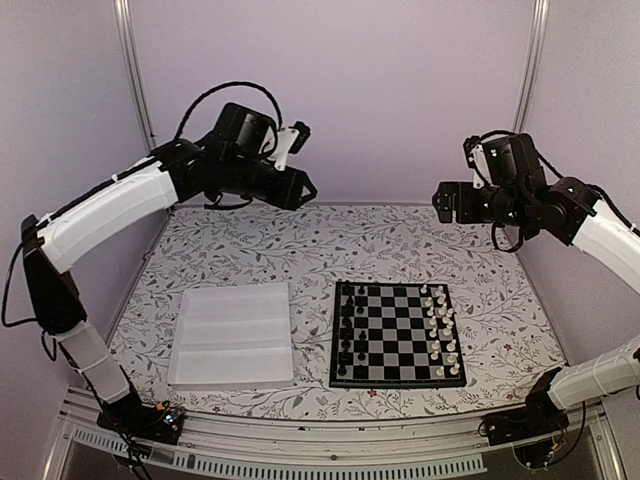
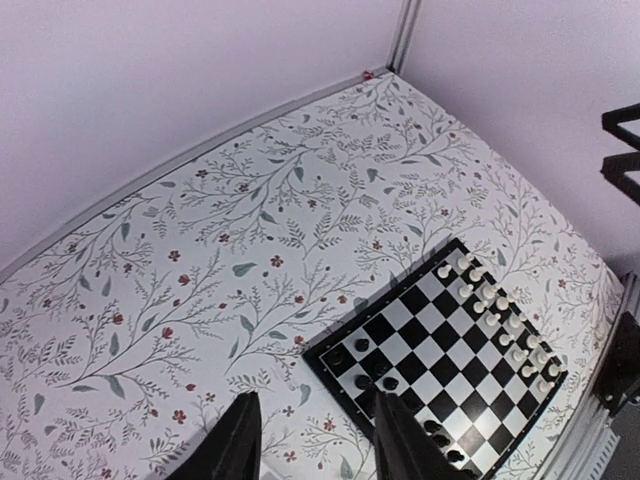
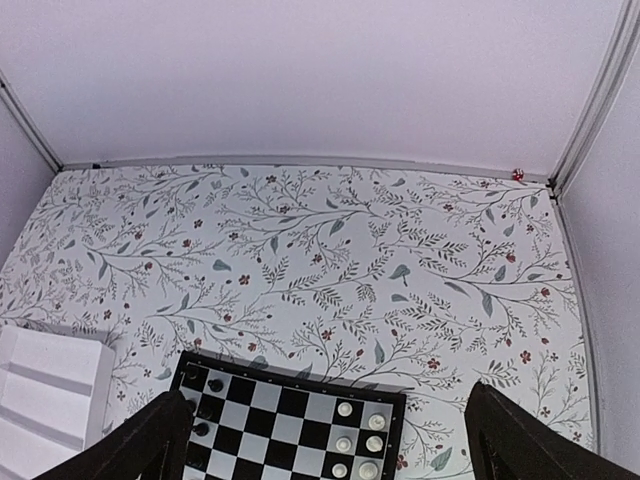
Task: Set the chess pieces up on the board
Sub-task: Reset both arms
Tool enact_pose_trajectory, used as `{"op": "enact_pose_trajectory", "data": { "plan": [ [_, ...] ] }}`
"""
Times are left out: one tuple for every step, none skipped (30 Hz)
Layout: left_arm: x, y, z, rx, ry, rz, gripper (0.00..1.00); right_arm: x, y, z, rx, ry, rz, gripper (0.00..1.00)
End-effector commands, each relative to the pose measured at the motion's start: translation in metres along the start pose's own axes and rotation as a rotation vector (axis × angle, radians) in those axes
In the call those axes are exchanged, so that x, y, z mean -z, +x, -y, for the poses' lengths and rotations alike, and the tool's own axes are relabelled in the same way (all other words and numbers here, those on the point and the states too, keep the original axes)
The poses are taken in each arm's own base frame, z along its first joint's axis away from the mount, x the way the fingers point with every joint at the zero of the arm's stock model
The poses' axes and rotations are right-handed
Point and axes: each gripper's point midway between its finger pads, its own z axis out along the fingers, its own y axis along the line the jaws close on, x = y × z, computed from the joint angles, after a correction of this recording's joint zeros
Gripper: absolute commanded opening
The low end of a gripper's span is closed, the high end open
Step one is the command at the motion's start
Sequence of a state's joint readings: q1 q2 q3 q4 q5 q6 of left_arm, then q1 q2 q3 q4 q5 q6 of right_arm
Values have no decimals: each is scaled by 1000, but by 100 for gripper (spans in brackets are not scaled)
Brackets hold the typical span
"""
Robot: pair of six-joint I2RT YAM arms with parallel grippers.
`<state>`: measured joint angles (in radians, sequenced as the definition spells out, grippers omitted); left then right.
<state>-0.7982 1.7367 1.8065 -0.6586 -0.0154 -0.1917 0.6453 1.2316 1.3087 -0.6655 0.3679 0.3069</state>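
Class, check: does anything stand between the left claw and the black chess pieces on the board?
Nothing visible does. The left claw hangs above floral tablecloth; the black chess pieces line the board's left side.

Soft even light, faint shadows, sharp focus, wrist views bowed (fisheye edges)

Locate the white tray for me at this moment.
In the top view the white tray lies flat on the left half of the table, near the front edge, just left of the chessboard with a narrow gap between them.
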Motion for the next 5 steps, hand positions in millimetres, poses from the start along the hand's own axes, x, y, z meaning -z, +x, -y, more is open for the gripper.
{"op": "enact_pose_trajectory", "data": {
  "plan": [
    [43,-4,-37,58,-71,131,47,24,-39,20,-63,86,147,99],
    [50,1,-45,65,-88,146,50,26,-40,21,-63,82,157,99],
    [57,6,-52,76,-101,162,53,28,-40,21,-60,75,162,99],
    [62,12,-59,88,-116,172,56,29,-40,20,-61,66,164,99],
    [66,18,-66,105,-128,182,60,30,-40,19,-64,55,164,99]
  ]
}}
